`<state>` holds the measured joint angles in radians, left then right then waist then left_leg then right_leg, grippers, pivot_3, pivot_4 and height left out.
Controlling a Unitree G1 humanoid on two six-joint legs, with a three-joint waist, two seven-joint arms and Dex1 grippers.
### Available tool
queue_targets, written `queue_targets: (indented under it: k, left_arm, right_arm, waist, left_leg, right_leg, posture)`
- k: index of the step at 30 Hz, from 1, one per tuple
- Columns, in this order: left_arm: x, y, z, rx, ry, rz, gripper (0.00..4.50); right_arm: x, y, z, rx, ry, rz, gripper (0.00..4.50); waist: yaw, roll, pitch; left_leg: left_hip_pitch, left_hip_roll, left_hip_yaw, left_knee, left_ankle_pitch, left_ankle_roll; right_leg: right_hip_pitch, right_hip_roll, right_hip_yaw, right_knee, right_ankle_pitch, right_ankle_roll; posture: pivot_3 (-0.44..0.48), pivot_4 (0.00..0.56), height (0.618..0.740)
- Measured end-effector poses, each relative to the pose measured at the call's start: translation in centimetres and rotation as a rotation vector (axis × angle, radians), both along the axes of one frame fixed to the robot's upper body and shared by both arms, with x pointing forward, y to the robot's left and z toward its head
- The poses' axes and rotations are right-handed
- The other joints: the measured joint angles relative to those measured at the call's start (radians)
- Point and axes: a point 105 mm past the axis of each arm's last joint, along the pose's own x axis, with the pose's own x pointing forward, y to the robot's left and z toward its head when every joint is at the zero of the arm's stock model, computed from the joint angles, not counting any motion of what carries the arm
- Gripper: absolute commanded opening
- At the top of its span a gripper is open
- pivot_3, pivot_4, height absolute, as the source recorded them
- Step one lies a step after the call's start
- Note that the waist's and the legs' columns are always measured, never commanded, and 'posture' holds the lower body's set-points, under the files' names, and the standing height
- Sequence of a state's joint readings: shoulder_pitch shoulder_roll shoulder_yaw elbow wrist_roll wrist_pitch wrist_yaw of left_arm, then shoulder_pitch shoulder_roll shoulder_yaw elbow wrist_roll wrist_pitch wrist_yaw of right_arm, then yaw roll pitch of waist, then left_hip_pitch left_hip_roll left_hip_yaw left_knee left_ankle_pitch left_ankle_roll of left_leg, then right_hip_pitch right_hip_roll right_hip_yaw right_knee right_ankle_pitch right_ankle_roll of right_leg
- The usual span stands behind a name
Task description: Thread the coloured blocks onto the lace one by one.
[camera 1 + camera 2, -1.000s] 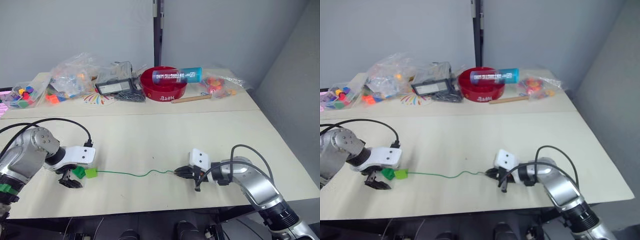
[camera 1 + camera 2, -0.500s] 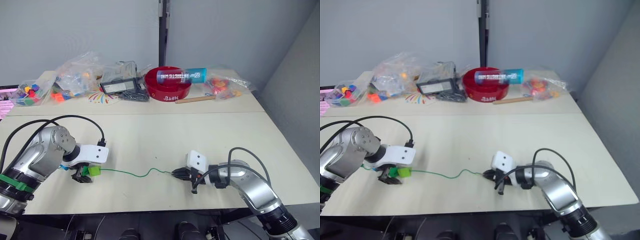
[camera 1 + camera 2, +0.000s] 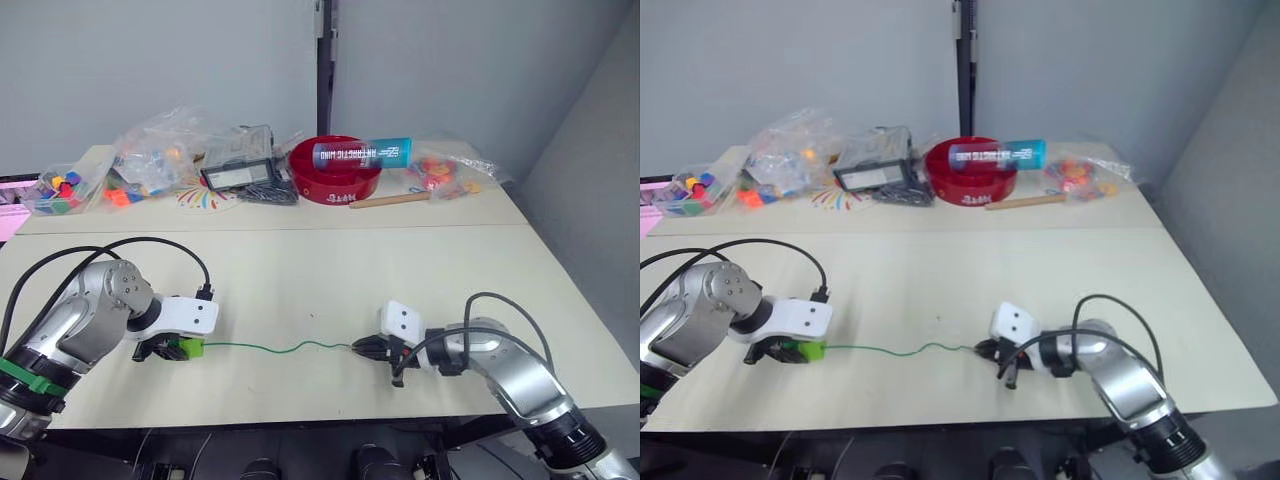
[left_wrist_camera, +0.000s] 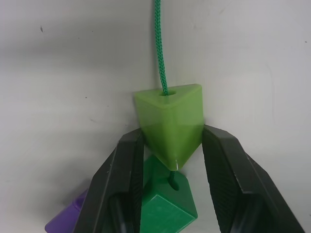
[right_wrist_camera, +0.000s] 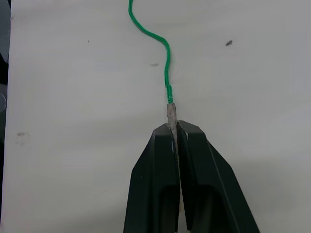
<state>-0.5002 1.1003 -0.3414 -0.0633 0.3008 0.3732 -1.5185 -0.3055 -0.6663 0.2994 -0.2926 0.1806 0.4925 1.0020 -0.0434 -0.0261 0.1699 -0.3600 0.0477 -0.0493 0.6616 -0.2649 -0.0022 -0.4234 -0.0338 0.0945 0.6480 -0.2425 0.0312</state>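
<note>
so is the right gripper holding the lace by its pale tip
Yes, the right gripper is shut on the pale stiff tip of the lace, which runs away from it across the table.

A pale beige table (image 3: 300, 270) carries everything, with a second table butted along its far edge. On the near part lie the green lace (image 3: 270, 348) and, at its left end, a light green block (image 3: 190, 347). On the far part sit clear toy bags (image 3: 150, 160), a red bowl (image 3: 335, 180) and a wooden stick (image 3: 385, 200).

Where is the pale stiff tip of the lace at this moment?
The pale tip of the lace lies pinched in the right gripper, low over the near right part of the table, far from the light green block.
</note>
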Motion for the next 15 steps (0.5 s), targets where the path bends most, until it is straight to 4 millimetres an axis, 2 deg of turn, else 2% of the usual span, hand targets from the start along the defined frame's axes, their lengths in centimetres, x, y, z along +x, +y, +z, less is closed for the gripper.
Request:
queue_targets:
  k: [3, 9, 15]
  left_arm:
    - [0.1, 0.2, 0.0, 0.001, 0.002, -0.003, 1.26]
    - [0.3, 1.0, -0.3, 0.005, 0.010, 0.002, 1.26]
    - [0.5, 2.9, -0.4, 0.026, 0.007, 0.038, 1.26]
  right_arm:
    - [-0.2, -1.4, -0.2, -0.043, 0.004, 0.009, 0.00]
    - [0.1, -5.4, -0.6, -0.123, -0.001, -0.037, 0.00]
    - [0.3, -7.5, -0.6, -0.150, -0.007, -0.073, 0.00]
  waist:
    - [0.000, 0.000, 0.000]
    - [-0.006, 0.001, -0.001]
    - [-0.022, 0.003, -0.002]
  left_leg:
    - [0.000, 0.000, 0.000, 0.000, 0.000, 0.000]
    - [0.005, 0.000, 0.001, -0.001, 0.000, 0.000]
    - [0.006, 0.002, 0.001, -0.001, 0.000, 0.000]
  right_leg:
    - [0.000, 0.000, 0.000, 0.000, 0.000, 0.000]
    - [0.003, 0.001, 0.002, 0.001, -0.002, 0.003]
    - [0.004, 0.004, 0.003, 0.002, -0.003, 0.004]
  posture:
    - [0.000, 0.150, 0.731]
    - [0.000, 0.150, 0.731]
    - [0.000, 0.150, 0.731]
